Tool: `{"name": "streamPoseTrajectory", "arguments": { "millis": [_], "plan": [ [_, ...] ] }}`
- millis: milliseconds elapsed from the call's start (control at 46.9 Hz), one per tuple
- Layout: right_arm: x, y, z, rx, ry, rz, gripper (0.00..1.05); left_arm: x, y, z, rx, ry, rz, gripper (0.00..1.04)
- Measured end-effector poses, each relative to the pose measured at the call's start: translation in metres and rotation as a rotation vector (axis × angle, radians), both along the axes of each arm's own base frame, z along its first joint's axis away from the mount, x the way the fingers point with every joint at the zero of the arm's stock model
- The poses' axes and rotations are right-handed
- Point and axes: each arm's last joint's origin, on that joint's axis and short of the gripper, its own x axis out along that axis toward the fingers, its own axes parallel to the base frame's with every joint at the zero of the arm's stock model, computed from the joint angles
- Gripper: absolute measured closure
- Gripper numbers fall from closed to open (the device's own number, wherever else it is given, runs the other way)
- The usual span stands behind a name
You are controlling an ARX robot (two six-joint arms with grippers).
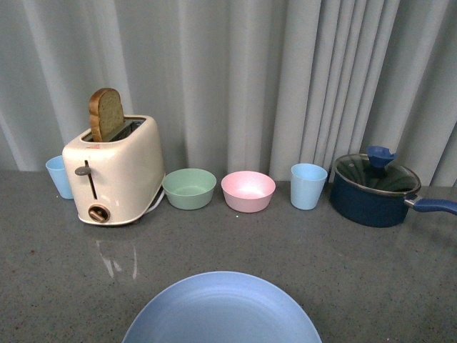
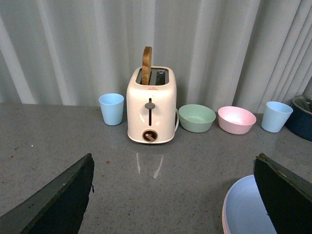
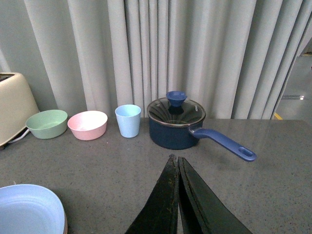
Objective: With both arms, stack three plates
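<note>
The light blue plate (image 1: 223, 311) lies at the table's near edge and tops a stack. In the left wrist view the blue plate (image 2: 246, 210) shows a thin pink rim (image 2: 224, 217) under it. In the right wrist view the blue plate (image 3: 27, 209) shows a tan-brown edge (image 3: 65, 225) under it. My left gripper (image 2: 173, 195) is open and empty, with its fingers (image 2: 58, 200) spread wide and one finger over the plate's edge. My right gripper (image 3: 176, 160) is shut on nothing, above bare table to the right of the stack. Neither arm shows in the front view.
Along the back by the grey curtain stand a blue cup (image 1: 58, 176), a cream toaster (image 1: 114, 171) with toast, a mint-green bowl (image 1: 189, 188), a pink bowl (image 1: 248, 191), a second blue cup (image 1: 308, 185) and a dark blue lidded saucepan (image 1: 375, 189).
</note>
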Motion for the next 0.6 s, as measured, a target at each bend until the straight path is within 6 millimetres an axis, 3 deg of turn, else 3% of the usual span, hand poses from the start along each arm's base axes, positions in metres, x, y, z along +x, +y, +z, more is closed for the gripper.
{"name": "streamPoseTrajectory", "arguments": {
  "millis": [596],
  "plan": [
    [-0.019,0.0,-0.005,0.0,0.035,0.0,1.02,0.0,0.0,0.0,0.0,0.0,0.0,0.07]
  ]
}}
